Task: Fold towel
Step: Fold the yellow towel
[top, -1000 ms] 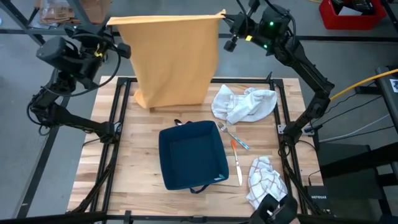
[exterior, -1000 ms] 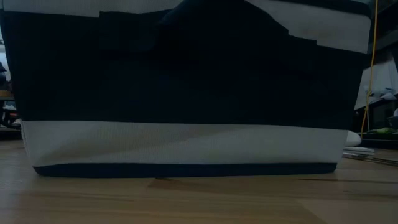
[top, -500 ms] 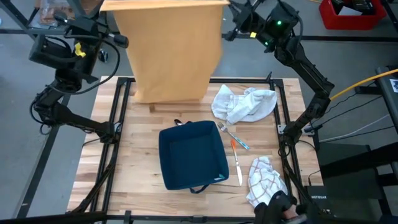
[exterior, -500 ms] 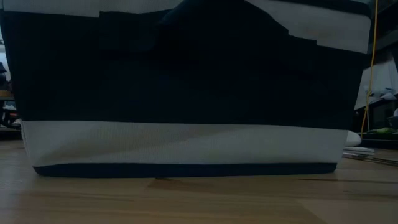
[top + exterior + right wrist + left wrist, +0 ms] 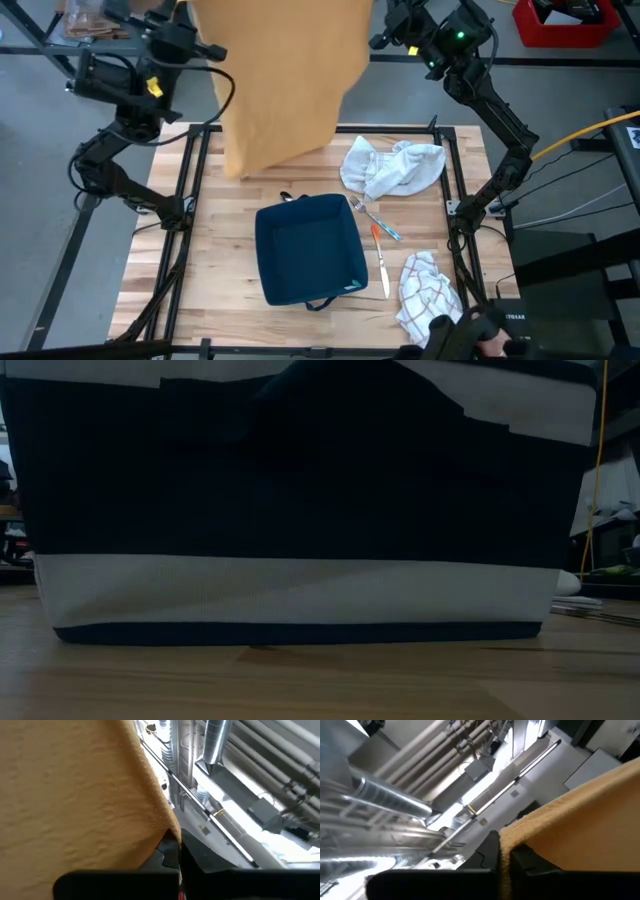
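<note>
1. Since a second ago both arms have risen and the towel (image 5: 285, 85) has swung up with them; its top edge now runs off the frame's top, and its lower edge has lifted off the counter (image 5: 225, 255) behind the bin (image 5: 307, 250).
2. Left hand (image 5: 502, 865) is clamped shut on one top corner of the towel; right hand (image 5: 175, 857) is clamped shut on the other, each wrist view showing the cloth edge pinched between the dark fingers.
3. Towel hangs spread between the two hands, above the counter's far side, beyond the bin.
4. Its long axis runs downward from the hands toward the bin, so the free lower edge lies below both, neither arm clearly nearer.
5. Folding probably calls for laying that lower edge down on the bare counter beyond the bin first.
</note>
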Tool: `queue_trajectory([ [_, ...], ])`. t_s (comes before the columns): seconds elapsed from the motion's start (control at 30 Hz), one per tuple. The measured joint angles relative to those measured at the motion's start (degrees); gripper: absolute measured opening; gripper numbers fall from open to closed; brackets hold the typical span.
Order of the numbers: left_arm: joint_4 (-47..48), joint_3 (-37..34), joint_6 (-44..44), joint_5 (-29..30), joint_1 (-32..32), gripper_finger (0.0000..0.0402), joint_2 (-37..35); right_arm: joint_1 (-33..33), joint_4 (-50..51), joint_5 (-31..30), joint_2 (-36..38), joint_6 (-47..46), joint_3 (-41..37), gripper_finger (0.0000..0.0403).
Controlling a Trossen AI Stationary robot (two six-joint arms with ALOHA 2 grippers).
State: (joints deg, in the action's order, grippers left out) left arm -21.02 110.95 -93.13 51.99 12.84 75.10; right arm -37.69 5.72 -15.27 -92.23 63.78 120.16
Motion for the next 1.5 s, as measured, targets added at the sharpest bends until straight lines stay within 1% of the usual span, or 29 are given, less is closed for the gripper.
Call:
queue_trajectory([
  [0.27, 0.0, 4.2, -7.0, -0.6, 0.0, 0.0000, 0.7, 0.2, -3.1, 0.6, -0.1, 4.0, 0.0, 0.0001],
  [0.43, 0.6, 5.5, -12.1, -0.4, -0.1, 0.0000, 0.8, 0.2, -2.7, 0.8, -0.1, 4.2, 0.0, 0.0001],
  [0.67, 3.5, 5.5, -13.2, 0.2, 0.0, 0.0000, 0.6, 0.2, -2.7, 1.1, -0.1, 4.2, 0.0, 0.0001],
  [0.83, 3.5, 6.5, -13.2, 0.2, 0.8, 0.0000, 0.5, 0.2, -2.9, 4.3, -0.2, 4.2, 0.0, 0.0001],
  [0.93, 3.4, 7.2, -13.2, -0.5, 2.0, 0.0000, 0.5, 0.2, -5.5, 5.7, -1.0, 4.2, 0.0, 0.0001],
  [1.13, 4.4, 7.7, -12.1, -3.0, 5.1, 0.0000, 0.9, -2.8, -10.5, 7.5, -2.9, 4.1, 0.0, 0.0001],
  [1.23, 4.7, 7.7, -12.0, -3.6, 6.9, 0.0000, 1.1, -4.7, -10.5, 9.0, -3.9, 4.1, 0.0, 0.0001],
  [1.37, 5.2, 7.7, -10.6, -3.8, 8.9, 0.0000, 1.8, -6.6, -10.4, 9.3, -4.6, 4.1, 0.0, 0.0001],
  [1.5, 9.0, 7.7, -8.8, -4.2, 11.7, 0.0000, 2.5, -7.8, -10.4, 9.3, -4.5, 3.5, 0.0, 0.0001],
])
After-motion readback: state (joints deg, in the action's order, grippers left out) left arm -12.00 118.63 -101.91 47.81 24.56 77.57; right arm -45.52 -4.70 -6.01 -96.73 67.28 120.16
